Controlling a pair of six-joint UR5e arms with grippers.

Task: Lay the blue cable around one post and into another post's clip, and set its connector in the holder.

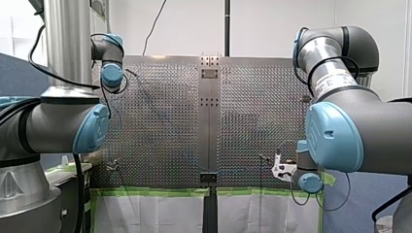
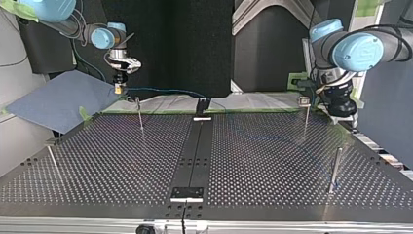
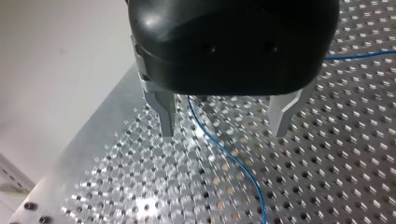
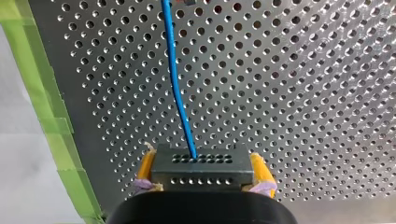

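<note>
Top view: the blue cable (image 2: 160,89) runs along the tabletop's (image 2: 272,161) far edge.
Left wrist view: my left gripper (image 3: 224,133), jaws wide apart, straddles the cable near a tabletop edge.
Right wrist view: my right gripper (image 4: 203,161), jaws clamped on the connector (image 4: 201,171), sits beside the edge lined with green tape (image 4: 51,126).

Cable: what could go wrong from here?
1. Left end effector is open, the cable loose between its fingers, off-centre: a close may miss or nip it.
2. Right end effector grips the connector by its ends only: cable tension could twist it.
3. A thin post stands beside that end effector in the top view: snag risk.
</note>
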